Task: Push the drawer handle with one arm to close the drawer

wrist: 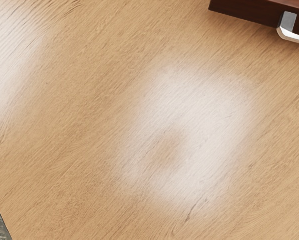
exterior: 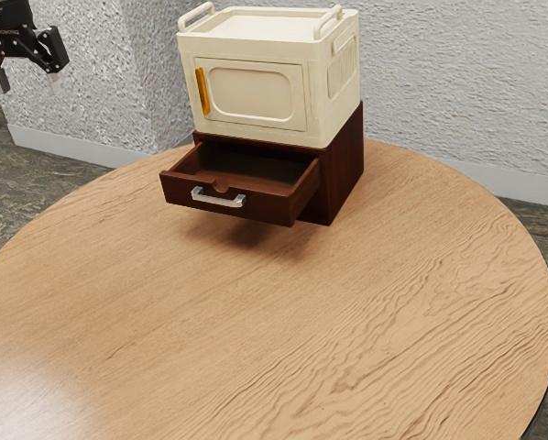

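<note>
My gripper (exterior: 28, 82) hangs at the upper left of the exterior view, well apart from the drawer, its two fingers spread with nothing between them. The dark brown drawer (exterior: 228, 207) is pulled out of its cabinet (exterior: 345, 174), and its inside shows. On the drawer front sits a silver handle (exterior: 218, 197). In the wrist view, a corner of the drawer front (wrist: 244, 11) and part of the handle (wrist: 289, 31) appear, with bare tabletop under my hand.
A cream box (exterior: 256, 92) with a yellow handle (exterior: 202, 91) and top rails stands on the cabinet. Both rest near the edge of the round wooden table (exterior: 256, 339). A textured wall (exterior: 457, 82) rises behind.
</note>
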Robot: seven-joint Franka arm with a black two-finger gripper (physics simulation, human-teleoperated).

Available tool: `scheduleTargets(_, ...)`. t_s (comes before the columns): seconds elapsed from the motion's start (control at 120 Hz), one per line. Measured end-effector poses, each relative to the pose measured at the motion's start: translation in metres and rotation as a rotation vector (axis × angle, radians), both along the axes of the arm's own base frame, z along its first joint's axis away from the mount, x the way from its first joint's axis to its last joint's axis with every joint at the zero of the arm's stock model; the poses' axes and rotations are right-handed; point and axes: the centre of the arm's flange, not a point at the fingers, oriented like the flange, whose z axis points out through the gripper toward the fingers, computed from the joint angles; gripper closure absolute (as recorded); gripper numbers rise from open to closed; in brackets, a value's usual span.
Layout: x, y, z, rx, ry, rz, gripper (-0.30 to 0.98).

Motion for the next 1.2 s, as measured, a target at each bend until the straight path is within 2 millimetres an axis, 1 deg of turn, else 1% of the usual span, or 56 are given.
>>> scheduleTargets(0.167,0.0,0.0,0.0,0.0,0.0,-0.001,0.02)
scheduleTargets(0.183,-0.002,-0.001,0.004,0.002,-0.008,-0.002,0.02)
scheduleTargets(0.208,-0.012,-0.006,0.025,0.011,-0.05,-0.009,0.02)
scheduleTargets(0.242,-0.044,-0.019,0.081,0.034,-0.166,-0.028,0.02)
scheduleTargets(0.267,-0.066,-0.028,0.111,0.045,-0.232,-0.044,0.02)
scheduleTargets(0.283,-0.075,-0.033,0.124,0.048,-0.26,-0.053,0.02)
scheduleTargets(0.308,-0.079,-0.041,0.131,0.05,-0.279,-0.068,0.02)
scheduleTargets(0.358,-0.067,-0.064,0.129,0.046,-0.278,-0.117,0.02)
scheduleTargets(0.425,-0.047,-0.101,0.12,0.037,-0.268,-0.197,0.02)
scheduleTargets(0.483,-0.036,-0.135,0.114,0.019,-0.265,-0.268,0.02)
scheduleTargets(0.517,-0.034,-0.154,0.111,-0.001,-0.261,-0.311,0.02)
scheduleTargets(0.575,-0.036,-0.184,0.103,-0.031,-0.243,-0.39,0.02)
scheduleTargets(0.6,-0.041,-0.193,0.1,-0.047,-0.233,-0.419,0.02)
scheduleTargets(0.617,-0.048,-0.195,0.098,-0.059,-0.226,-0.434,0.02)
scheduleTargets(0.633,-0.062,-0.193,0.094,-0.077,-0.213,-0.441,0.02)
scheduleTargets(0.667,-0.092,-0.169,0.082,-0.101,-0.198,-0.411,0.02)
scheduleTargets(0.683,-0.11,-0.159,0.072,-0.112,-0.187,-0.396,0.02)
scheduleTargets(0.708,-0.143,-0.149,0.048,-0.124,-0.166,-0.372,0.02)
scheduleTargets(0.725,-0.161,-0.146,0.031,-0.128,-0.153,-0.359,0.02)
scheduleTargets(0.75,-0.183,-0.144,0.007,-0.132,-0.135,-0.345,0.02)
scheduleTargets(0.758,-0.189,-0.144,-0.005,-0.135,-0.122,-0.341,0.02)
scheduleTargets(0.792,-0.205,-0.145,-0.054,-0.148,-0.063,-0.329,0.02)
scheduleTargets(0.842,-0.217,-0.147,-0.133,-0.168,0.036,-0.314,0.02)
scheduleTargets(0.858,-0.22,-0.146,-0.153,-0.173,0.059,-0.304,0.02)
scheduleTargets(0.883,-0.225,-0.143,-0.174,-0.179,0.076,-0.289,0.02)
scheduleTargets(0.908,-0.226,-0.14,-0.187,-0.181,0.083,-0.276,0.02)
scheduleTargets(0.95,-0.226,-0.138,-0.201,-0.181,0.081,-0.264,0.02)
scheduleTargets(1.008,-0.212,-0.134,-0.223,-0.163,0.094,-0.255,0.02)
scheduleTargets(1.042,-0.197,-0.132,-0.238,-0.144,0.11,-0.259,0.02)
scheduleTargets(1.075,-0.182,-0.13,-0.248,-0.124,0.118,-0.267,0.02)
scheduleTargets(1.175,-0.124,-0.119,-0.259,-0.082,0.111,-0.284,0.02)
scheduleTargets(1.2,-0.112,-0.117,-0.262,-0.076,0.103,-0.288,0.02)
